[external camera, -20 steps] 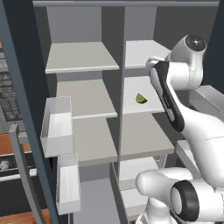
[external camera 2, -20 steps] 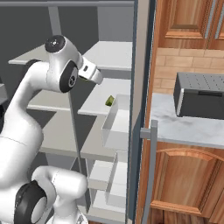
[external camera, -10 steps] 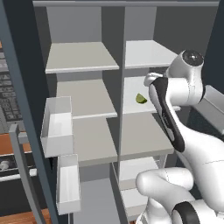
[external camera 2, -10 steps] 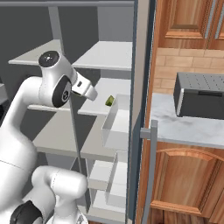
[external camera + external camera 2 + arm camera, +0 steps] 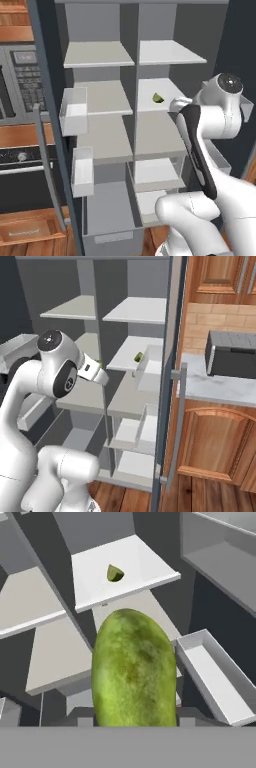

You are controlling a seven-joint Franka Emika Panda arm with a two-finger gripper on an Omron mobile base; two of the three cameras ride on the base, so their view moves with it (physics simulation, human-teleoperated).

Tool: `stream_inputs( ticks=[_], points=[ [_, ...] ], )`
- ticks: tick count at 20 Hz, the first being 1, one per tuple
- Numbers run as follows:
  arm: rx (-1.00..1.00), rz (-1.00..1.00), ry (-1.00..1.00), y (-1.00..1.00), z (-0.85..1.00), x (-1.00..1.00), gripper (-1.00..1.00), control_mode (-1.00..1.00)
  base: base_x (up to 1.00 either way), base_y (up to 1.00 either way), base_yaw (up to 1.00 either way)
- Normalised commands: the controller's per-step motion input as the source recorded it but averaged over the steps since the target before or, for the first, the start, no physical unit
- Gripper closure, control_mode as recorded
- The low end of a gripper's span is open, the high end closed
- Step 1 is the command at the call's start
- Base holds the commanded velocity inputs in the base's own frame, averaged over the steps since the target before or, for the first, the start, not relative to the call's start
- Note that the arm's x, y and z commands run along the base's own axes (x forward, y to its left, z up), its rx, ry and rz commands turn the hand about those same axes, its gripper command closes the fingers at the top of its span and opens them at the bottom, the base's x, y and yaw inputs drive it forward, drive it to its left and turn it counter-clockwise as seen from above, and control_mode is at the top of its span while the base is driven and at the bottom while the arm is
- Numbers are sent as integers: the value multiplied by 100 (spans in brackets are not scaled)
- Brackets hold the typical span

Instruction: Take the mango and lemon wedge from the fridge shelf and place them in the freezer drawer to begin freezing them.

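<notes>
We have the mango (image 5: 134,669) clamped in the gripper (image 5: 134,722), held out in front of the fridge. Lemon wedge (image 5: 115,573) sits alone on the white fridge shelf (image 5: 145,562).

A bright-white fridge shelf (image 5: 145,567) carries one small thing – the lemon wedge (image 5: 114,573), near its middle.

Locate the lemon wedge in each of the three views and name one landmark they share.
Left base view: the lemon wedge lies right of centre in the upper half, on the bright white fridge shelf in the right column.
Right base view: the wedge sits just above centre, on the same shelf near the fridge door's edge.
Hand view: it is near the top, left of centre, beyond the mango.
Shared landmark: that white shelf.
</notes>
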Motion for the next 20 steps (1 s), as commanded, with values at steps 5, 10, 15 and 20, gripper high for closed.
stream_inputs(
  ticks=[5,10,15,20],
  points=[
    [0,0,0,0,0,0,100,100,-30,23,21],
    [0,0,0,0,0,0,100,100,-35,15,23],
    [0,0,0,0,0,0,100,100,-61,23,25],
    [-2,26,21,0,-79,10,100,-100,-4,1,6]
  ],
)
